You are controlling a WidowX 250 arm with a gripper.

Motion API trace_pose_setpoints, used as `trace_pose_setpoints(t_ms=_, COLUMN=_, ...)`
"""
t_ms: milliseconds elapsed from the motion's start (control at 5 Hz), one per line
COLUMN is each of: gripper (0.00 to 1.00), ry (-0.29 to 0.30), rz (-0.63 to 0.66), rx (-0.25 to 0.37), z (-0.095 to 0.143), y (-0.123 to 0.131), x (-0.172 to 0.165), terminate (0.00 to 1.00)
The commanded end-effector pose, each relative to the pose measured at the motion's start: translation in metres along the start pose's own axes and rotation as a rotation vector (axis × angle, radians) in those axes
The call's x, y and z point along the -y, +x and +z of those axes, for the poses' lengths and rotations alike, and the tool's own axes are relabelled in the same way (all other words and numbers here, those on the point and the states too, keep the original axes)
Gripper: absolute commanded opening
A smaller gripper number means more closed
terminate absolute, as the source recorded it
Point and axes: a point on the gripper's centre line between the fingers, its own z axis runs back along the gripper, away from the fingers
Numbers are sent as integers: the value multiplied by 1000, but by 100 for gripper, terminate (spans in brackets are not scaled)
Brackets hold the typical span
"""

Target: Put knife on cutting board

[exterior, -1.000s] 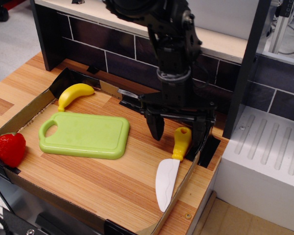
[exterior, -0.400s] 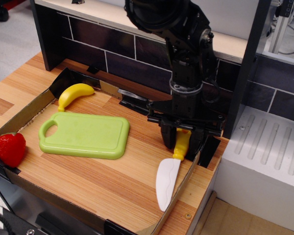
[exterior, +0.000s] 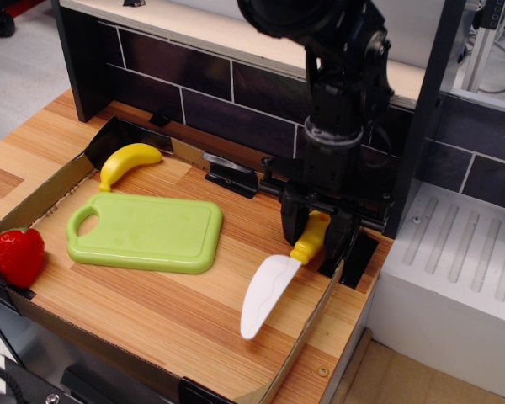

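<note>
The arm is black all over — bulky rounded joints, a grey ring at the wrist, thin dark cables alongside, and the tool [exterior: 321, 237] with two flat black fingers

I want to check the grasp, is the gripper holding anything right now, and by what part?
Yes: the gripper is shut on the toy knife, pinching its yellow handle. The white blade hangs free, angled down-left.

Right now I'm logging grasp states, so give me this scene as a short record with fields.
gripper: shut on the knife's yellow handle
knife: white blade angled down toward the lower left; whether the tip touches the wood is unclear
cutting board: light green, flat on the table, nothing on it
banana: behind the board
strawberry: at the left edge
</note>
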Motion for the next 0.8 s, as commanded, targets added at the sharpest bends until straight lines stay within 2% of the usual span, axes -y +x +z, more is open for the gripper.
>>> trace_pose_setpoints(t_ms=0, gripper=0, ry=36, rz=-305, rx=-39, z=42, y=-1, x=3, terminate=0)
trace_pose_setpoints(t_ms=400, gripper=0, ry=73, rz=-682, rx=-20, z=45, y=-2, x=-26, terminate=0)
trace_pose_setpoints(t_ms=600, gripper=0, ry=18, rz=-789, rx=-20, z=51, y=-2, x=-48, terminate=0)
